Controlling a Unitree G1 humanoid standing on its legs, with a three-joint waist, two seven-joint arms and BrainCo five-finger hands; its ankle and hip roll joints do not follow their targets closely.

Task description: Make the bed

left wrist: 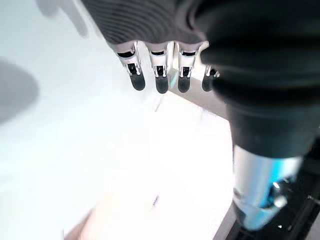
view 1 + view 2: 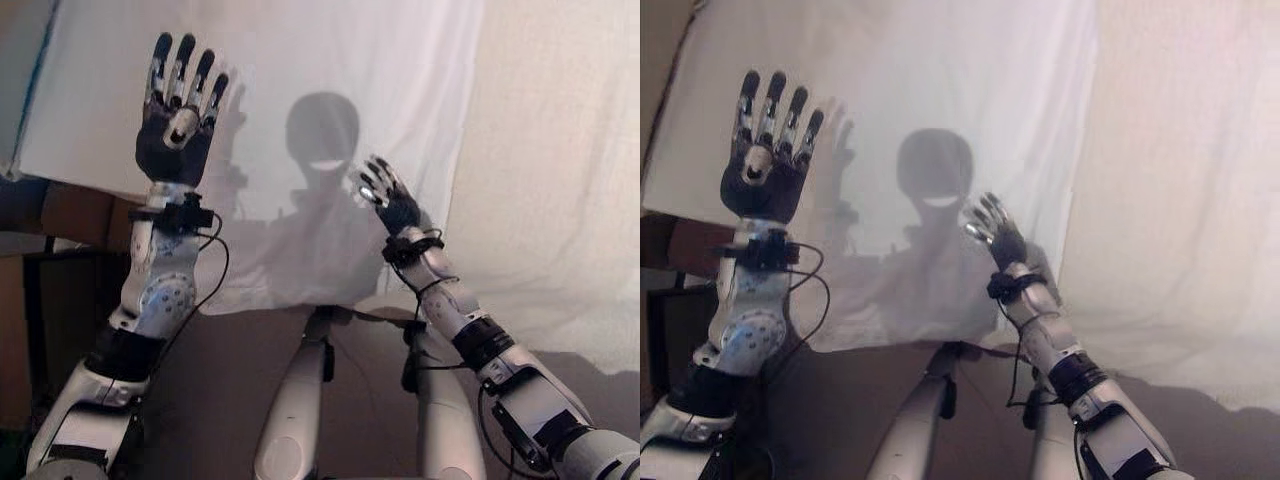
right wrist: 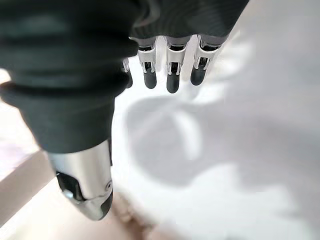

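The left hand is raised high with its fingers straight and spread wide, holding nothing. The right hand sits lower and nearer the middle, its fingers loosely extended and also empty, hovering over the white sheet. The sheet lies smooth across the bed ahead of both hands, its near edge hanging over the bed's side above the dark floor. A cream blanket covers the bed to the right of the sheet.
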